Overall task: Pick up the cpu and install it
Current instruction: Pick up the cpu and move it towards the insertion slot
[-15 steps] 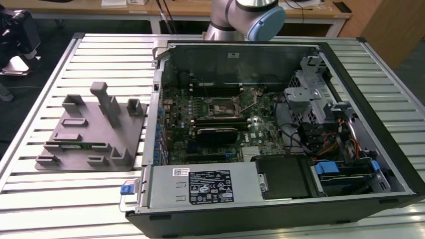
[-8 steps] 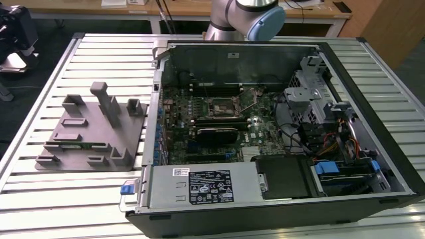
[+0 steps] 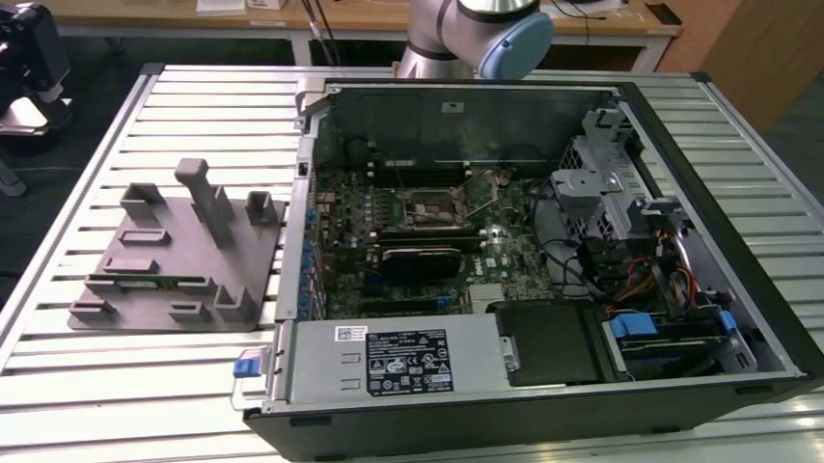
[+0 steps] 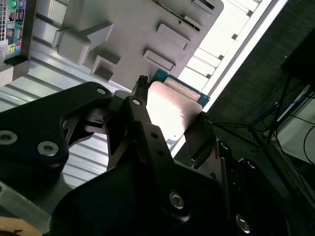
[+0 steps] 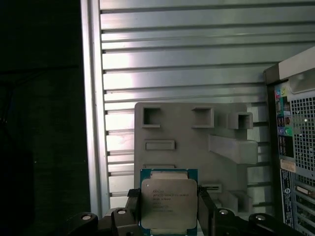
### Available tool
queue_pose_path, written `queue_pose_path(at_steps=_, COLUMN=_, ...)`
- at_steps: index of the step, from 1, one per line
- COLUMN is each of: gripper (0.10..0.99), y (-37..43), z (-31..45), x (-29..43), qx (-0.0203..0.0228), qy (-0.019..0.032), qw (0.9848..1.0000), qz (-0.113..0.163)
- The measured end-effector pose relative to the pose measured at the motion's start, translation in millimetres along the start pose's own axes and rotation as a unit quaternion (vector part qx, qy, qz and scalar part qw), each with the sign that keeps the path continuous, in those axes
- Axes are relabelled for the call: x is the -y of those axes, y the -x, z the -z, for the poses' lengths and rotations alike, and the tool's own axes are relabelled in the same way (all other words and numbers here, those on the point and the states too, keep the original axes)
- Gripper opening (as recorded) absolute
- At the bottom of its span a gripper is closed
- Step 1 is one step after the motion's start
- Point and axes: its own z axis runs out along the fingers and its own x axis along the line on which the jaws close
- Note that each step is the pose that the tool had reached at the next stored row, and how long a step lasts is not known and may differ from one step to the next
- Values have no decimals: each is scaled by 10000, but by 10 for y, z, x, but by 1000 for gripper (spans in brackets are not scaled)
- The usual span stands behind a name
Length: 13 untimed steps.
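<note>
Gripping entry: cpu [image 5: 169,206], silver top, green rim. Clamped between the two black fingers [image 5: 204,211] of the gripper [image 5: 169,196], one finger pressed on each opposite edge, top face showing in both wrist views. Held off the slatted table [image 5: 187,59], grey fixture [image 5: 192,142] behind it, open computer case [image 3: 515,241] beside.

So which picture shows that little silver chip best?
The first wrist view: the cpu faces the camera squarely, silver top and rim plain, held in the gripper. The second wrist view catches the cpu at a slant, glare-washed and partly behind the gripper.
</note>
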Motion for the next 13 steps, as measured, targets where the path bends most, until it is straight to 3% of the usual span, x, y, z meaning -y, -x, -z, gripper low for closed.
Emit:
queue_pose_path(at_steps=6, gripper=545, y=17, z=2, x=-1, qx=-1, qy=-1, qw=10000, qz=0)
queue_pose_path(at_steps=13, gripper=545, y=106, z=-1, x=-8, qx=-1, qy=0, qw=10000, qz=0)
